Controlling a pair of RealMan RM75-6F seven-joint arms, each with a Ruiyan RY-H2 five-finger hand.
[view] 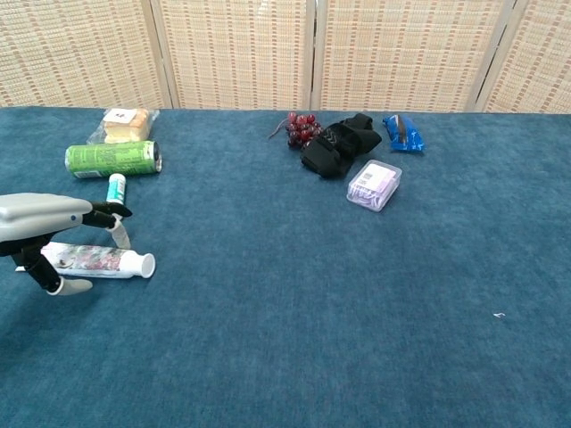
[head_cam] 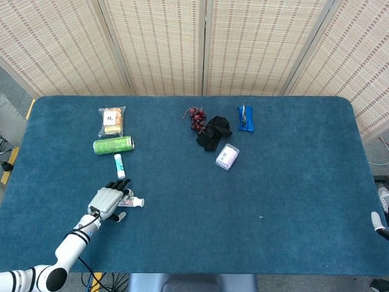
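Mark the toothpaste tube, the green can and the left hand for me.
toothpaste tube (view: 111, 261), chest view, on the printed body near the cap.
green can (view: 111, 158), chest view, middle of its side.
left hand (head_cam: 108, 200), head view, back of the hand, over the tube.

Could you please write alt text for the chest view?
The left hand hovers over a tube on a blue table, fingers apart around it. Behind lie a green can, a small stick, grapes and a black cloth.
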